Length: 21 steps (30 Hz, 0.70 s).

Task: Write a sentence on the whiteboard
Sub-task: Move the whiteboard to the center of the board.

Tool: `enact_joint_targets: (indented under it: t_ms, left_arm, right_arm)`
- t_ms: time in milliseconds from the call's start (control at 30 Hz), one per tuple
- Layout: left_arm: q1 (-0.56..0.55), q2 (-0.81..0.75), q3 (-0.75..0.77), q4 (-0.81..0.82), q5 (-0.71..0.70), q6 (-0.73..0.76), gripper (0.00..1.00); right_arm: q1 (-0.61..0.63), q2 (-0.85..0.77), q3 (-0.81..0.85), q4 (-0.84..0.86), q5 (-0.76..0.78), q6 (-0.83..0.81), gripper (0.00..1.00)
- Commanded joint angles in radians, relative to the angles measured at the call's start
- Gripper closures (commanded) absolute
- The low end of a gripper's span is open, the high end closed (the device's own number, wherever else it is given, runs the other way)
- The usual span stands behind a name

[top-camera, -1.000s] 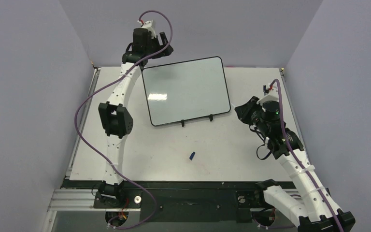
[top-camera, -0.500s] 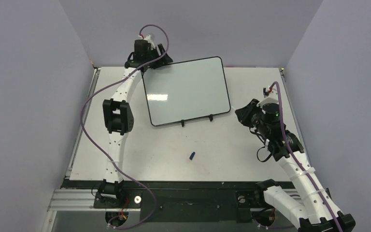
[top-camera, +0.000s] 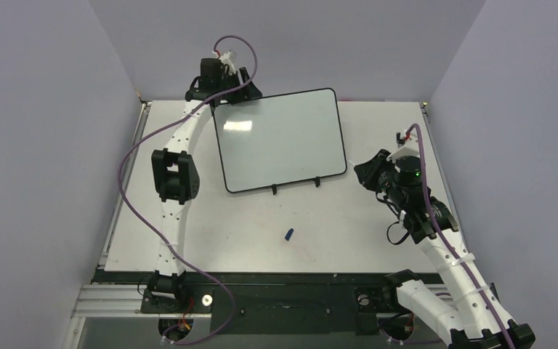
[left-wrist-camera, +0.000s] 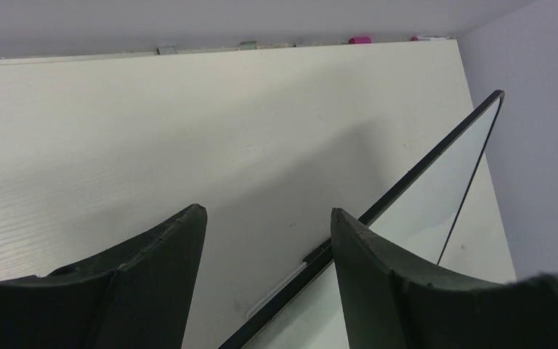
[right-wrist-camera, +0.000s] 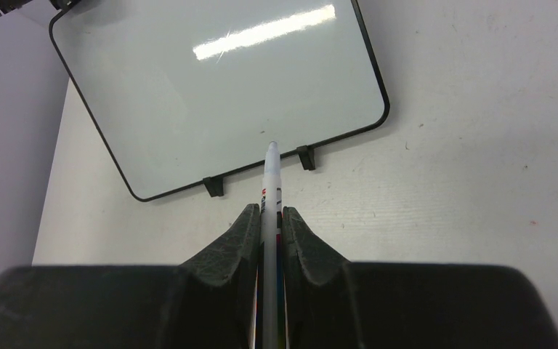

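Spread apart, the jaws of the left gripper (left-wrist-camera: 265,212) straddle the far left corner of the whiteboard (top-camera: 283,138). Its thin black rim runs between the two fingers (left-wrist-camera: 363,247), and the wrist view does not show whether either one touches it. The right gripper (right-wrist-camera: 270,212) is clamped tight on a white marker (right-wrist-camera: 271,182), tip pointing toward the board's near long edge and its two black clip feet (right-wrist-camera: 305,157). From above, that gripper sits just beside the board's near right corner. The board rests toward the far side of the table (top-camera: 349,225), slightly askew, a bright glare streak on its glossy face. A small blue piece (top-camera: 289,234) lies nearer the arm bases, well apart from the board.
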Motion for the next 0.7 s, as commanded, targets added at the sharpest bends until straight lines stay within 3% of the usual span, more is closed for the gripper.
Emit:
enact_joint_targets:
  t_ms: [0, 467, 667]
  left_arm:
    - [-0.037, -0.090, -0.007, -0.129, 0.129, 0.116, 0.41]
    - [-0.105, -0.144, -0.027, -0.293, 0.142, 0.254, 0.46]
    - [-0.167, -0.206, -0.083, -0.355, 0.017, 0.314, 0.50]
  right_arm:
    - [-0.002, 0.000, -0.007, 0.013, 0.010, -0.016, 1.00]
    - [-0.002, -0.010, -0.012, 0.013, 0.009, -0.018, 1.00]
    - [-0.002, -0.011, -0.012, 0.012, 0.004, -0.016, 1.00]
